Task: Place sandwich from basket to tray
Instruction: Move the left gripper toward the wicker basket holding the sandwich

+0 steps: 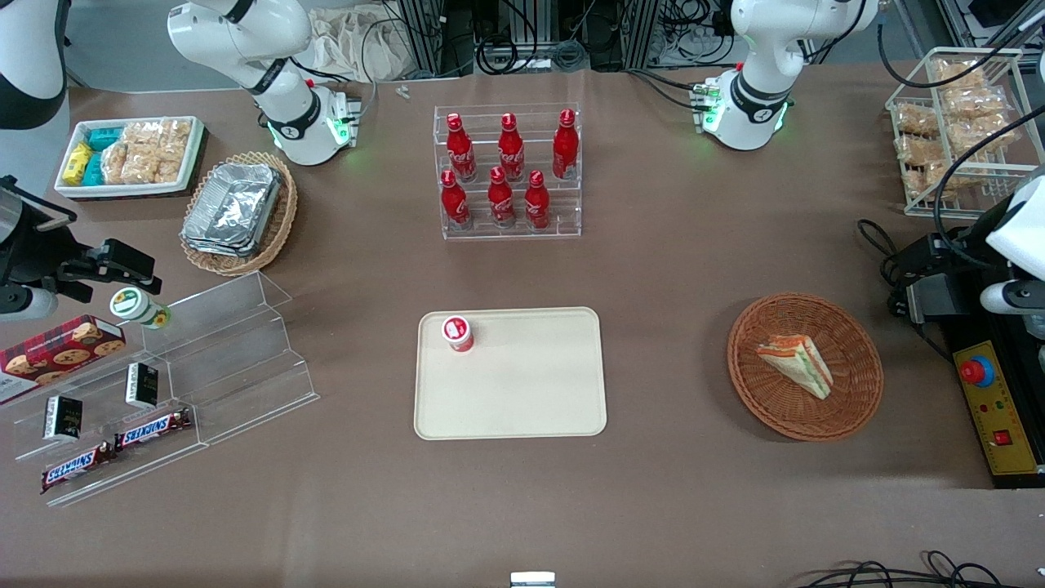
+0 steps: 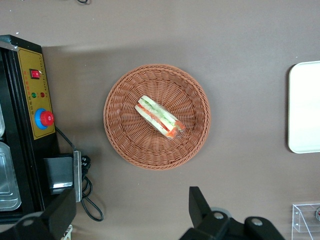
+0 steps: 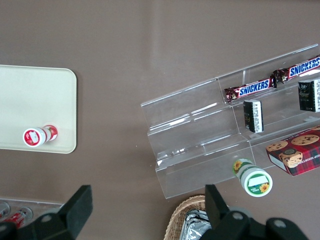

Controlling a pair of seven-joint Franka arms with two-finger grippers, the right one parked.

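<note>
- Near the middle of the front camera's view you have the flat cream-beige rectangular plastic tray (image 1: 522, 400) with rounded corners, lying on the brown worktop (image 1: 653, 506). One small red-and-white lidded cup (image 1: 458, 333) stands on it, at the corner farther from the camera toward the parked arm's end.
- Beside the tray, toward the working arm's end, sits the round reddish-brown wicker basket (image 1: 849, 408). The two are well apart, with bare worktop between them.
- In the basket lies your triangular sandwich wedge (image 1: 796, 364) of pale bread with orange and green filling along its edge. It rests on its side near the basket's middle.
- Just beside the basket, at the working arm's end, you can see a black and yellow control box (image 1: 1000, 416) with a red button.
- The left arm's gripper (image 2: 132, 212) hangs high above the worktop, looking down on the basket. Its jaws stand wide apart and hold nothing.
- Farther from the camera, a clear stepped rack (image 1: 510, 224) carries six red bottles (image 1: 500, 196).
</note>
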